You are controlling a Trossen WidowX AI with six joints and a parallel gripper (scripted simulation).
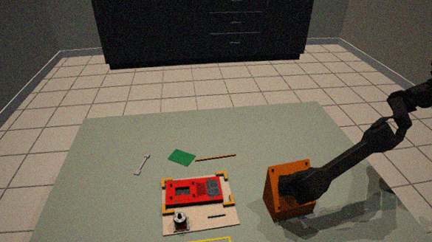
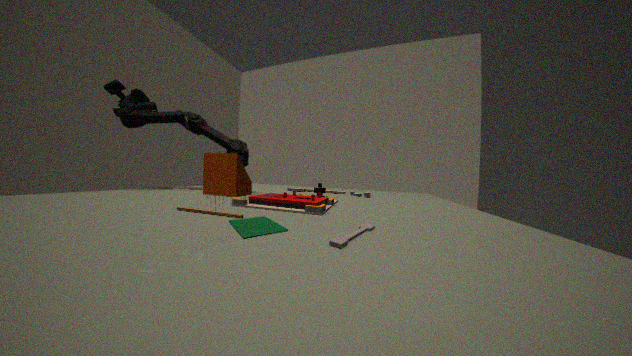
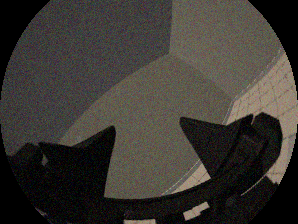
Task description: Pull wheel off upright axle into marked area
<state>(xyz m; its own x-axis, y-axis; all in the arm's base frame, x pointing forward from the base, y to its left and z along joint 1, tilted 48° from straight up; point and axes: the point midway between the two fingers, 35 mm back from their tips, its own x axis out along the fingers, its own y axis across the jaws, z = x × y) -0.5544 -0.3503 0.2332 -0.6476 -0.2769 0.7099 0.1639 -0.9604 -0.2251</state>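
Note:
The wheel (image 1: 180,219) (image 2: 319,190), a small round silver and dark piece, sits around the upright axle at the front left corner of the light board (image 1: 200,225). The axle's dark tip sticks up through it. The marked area, a yellow outline (image 1: 200,241), lies in front of the board and is cut off by the lower edge of the top view. My gripper (image 3: 148,125) is open and empty in the wrist view, pointing at the walls. It is high up and far from the wheel, on the other side of the arm's base.
A red block (image 1: 201,188) (image 2: 280,200) lies on the board between orange corner pieces. A thin black bar (image 1: 216,215) lies near the axle. Behind are a green plate (image 1: 181,157) (image 2: 257,227), a wrench (image 1: 141,165) (image 2: 352,237) and an orange rod (image 1: 215,158) (image 2: 210,212).

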